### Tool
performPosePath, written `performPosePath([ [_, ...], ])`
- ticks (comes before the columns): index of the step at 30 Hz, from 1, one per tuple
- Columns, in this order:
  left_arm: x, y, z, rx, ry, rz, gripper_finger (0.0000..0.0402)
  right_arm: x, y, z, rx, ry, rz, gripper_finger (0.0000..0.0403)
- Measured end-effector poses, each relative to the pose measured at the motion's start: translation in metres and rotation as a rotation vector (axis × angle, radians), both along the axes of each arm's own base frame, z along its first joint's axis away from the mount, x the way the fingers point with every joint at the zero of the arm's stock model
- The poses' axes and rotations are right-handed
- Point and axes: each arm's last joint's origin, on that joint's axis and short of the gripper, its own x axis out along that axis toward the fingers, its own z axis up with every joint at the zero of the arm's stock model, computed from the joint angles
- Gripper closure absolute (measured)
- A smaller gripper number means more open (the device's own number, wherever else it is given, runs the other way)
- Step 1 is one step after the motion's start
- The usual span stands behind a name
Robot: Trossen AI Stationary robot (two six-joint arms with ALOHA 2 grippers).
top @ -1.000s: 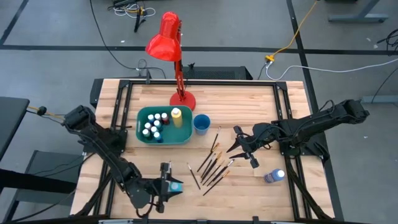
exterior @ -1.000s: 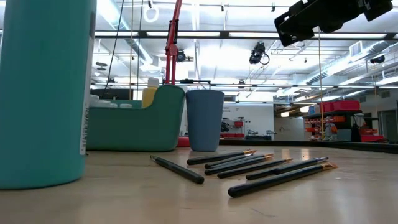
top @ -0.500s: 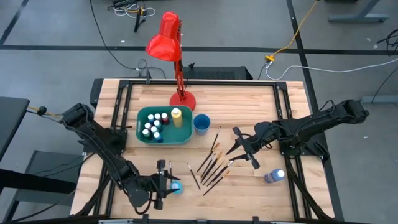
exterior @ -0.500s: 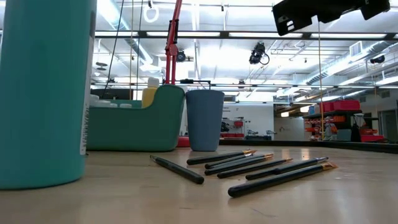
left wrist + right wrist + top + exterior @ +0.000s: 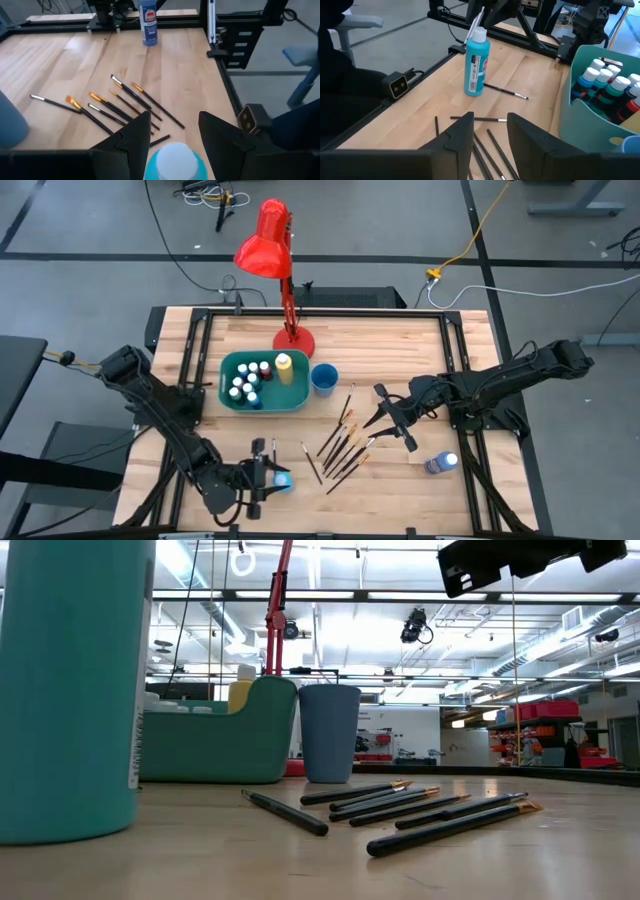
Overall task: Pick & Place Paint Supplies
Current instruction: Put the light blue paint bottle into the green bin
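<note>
Since a second ago, the left gripper [image 5: 262,480] has barely moved, and the teal bottle has stayed where it was at the worktop's [image 5: 400,340] front edge; the right arm is unchanged.

The task is judged well advanced but unfinished. The teal bin [image 5: 228,398], near the worktop's back edge beside the lamp base [image 5: 293,340], already holds about ten white-capped bottles [image 5: 243,385] and the taller yellow bottle [image 5: 284,366]. The blue cup [image 5: 324,378] stands just beside the bin; it looks empty.

Left outside are the teal bottle at the front edge, a blue bottle [image 5: 441,464] near the front right corner, and the brushes [image 5: 345,446], scattered in the middle of the worktop between the two grippers.

The left gripper's fingers are seen on either side of the teal bottle's white cap [image 5: 174,159]; whether they are pinching it cannot be told. The right gripper [image 5: 388,418] hovers spread and empty above the brushes.
</note>
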Motion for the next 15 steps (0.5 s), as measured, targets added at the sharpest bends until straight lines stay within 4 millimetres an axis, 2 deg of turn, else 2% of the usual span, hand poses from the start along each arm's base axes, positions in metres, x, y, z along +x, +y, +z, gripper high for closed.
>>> performPosePath([
  [15, -0.0037, 0.0020, -0.0083, -0.028, 0.039, 0.077, 0.0223, -0.0002, 0.0000, -0.0005, -0.002, 0.005, 0.001, 0.0276],
])
